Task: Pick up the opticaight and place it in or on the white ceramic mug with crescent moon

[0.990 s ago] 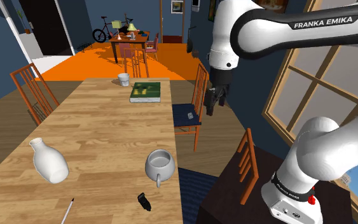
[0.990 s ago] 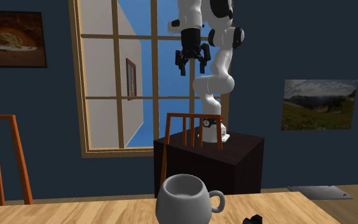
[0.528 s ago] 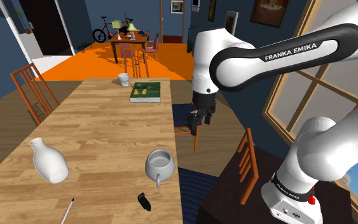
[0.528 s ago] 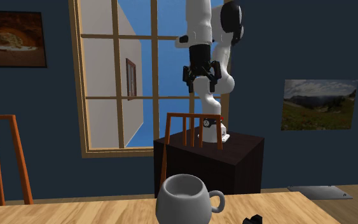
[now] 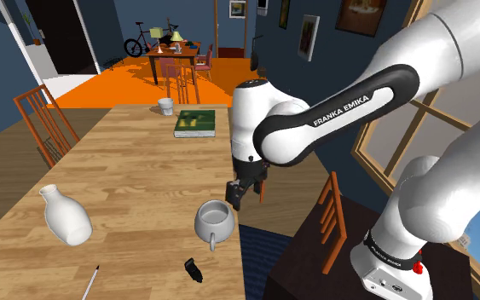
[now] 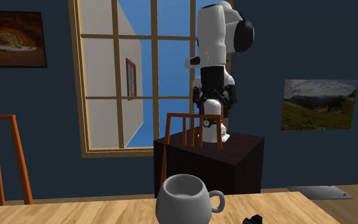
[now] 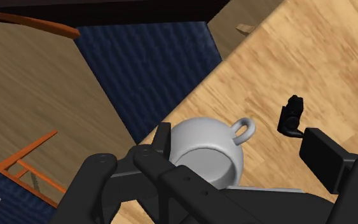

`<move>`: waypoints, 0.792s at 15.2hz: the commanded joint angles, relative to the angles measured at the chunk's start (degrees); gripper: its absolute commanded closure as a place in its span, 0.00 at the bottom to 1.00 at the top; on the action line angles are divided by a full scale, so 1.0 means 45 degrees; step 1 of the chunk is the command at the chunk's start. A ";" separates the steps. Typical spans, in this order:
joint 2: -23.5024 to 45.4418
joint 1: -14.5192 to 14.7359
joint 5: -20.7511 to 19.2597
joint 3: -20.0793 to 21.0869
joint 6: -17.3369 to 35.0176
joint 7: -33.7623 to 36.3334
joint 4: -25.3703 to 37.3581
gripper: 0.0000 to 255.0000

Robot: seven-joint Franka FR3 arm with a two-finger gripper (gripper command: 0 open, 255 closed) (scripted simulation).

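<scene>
- Black gripper (image 7: 237, 135) has its jaws wide apart with nothing held between them.
- Seen from the wrist, the grey-white mug (image 7: 206, 151) sits between the two fingers (image 7: 323, 156), below them and untouched, its mouth open toward the camera.
- From the shoulder view, the gripper hangs over the table's right edge, just beside the mug's rim on the side away from the camera.
- Small and black, the opticaight (image 5: 195, 270) lies on the wooden table (image 5: 135, 170) near the mug's handle. It is apart from the mug and close to the shoulder view's bottom edge.
- No moon mark is visible on the mug's plain surface.
- Further out on the table are a white vase (image 5: 65, 215) on the shoulder view's left, a pen (image 5: 90, 281) near the bottom edge, and a green book (image 5: 194, 124) with a small white cup (image 5: 166, 106) at the far end.
- Orange-brown chairs (image 5: 42, 119) stand around the table.
- Behind the arm, the second exterior view shows the dark stand (image 6: 234, 162), a large window (image 6: 133, 76) and a dark blue wall.
</scene>
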 commanded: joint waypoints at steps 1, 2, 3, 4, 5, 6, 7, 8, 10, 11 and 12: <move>0.1074 -0.0021 -0.0266 0.0413 0.0825 0.0629 0.0258 0.00; 0.1586 -0.0025 -0.0457 0.0588 0.1191 0.0957 0.0389 0.00; 0.2112 -0.0027 -0.0688 0.0749 0.1544 0.1306 0.0538 0.00; 0.2651 -0.0018 -0.0960 0.0888 0.1883 0.1677 0.0705 0.00; 0.3200 0.0005 -0.1272 0.1002 0.2206 0.2069 0.0890 0.00; 0.3758 0.0050 -0.1621 0.1083 0.2509 0.2479 0.1094 0.00; 0.4321 0.0117 -0.2001 0.1133 0.2791 0.2905 0.1316 0.00; 0.4887 0.0222 -0.2400 0.1136 0.3050 0.3337 0.1557 0.00; 0.6011 0.0522 -0.3217 0.1031 0.3497 0.4195 0.2096 0.00; 0.6562 0.0729 -0.3607 0.0915 0.3685 0.4601 0.2393 0.00; 0.7105 0.0952 -0.3978 0.0781 0.3853 0.4987 0.2708 0.00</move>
